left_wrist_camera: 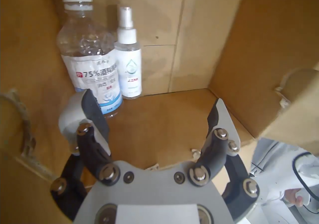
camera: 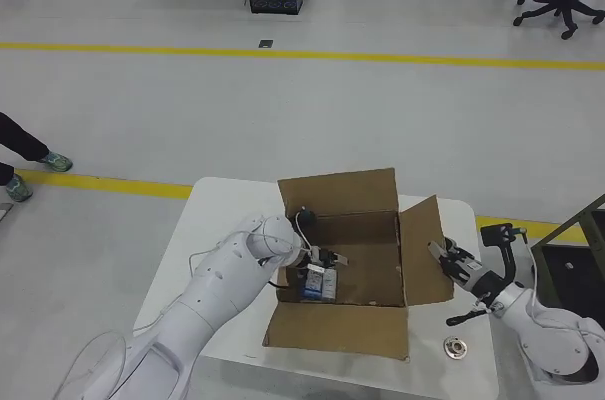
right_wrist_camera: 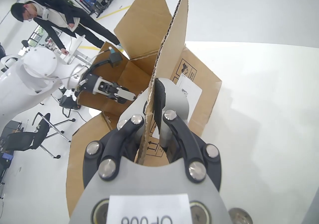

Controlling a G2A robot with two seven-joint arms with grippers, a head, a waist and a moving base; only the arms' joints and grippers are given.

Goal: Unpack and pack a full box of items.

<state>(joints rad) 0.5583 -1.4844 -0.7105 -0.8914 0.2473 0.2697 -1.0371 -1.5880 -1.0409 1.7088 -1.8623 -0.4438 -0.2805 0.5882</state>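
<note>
While the white table is sitting on grey floor crossed by a yellow line, the open cardboard box is occupying its middle. Left gripper is hanging inside the box, jaws spread wide, gripping nothing. A clear alcohol bottle and a white spray bottle are sitting side by side in a box corner, just beside one finger; standing or lying, cannot tell. Right gripper is pinching the box's side flap. From above, both bottles are reading as a blue-white cluster.
</note>
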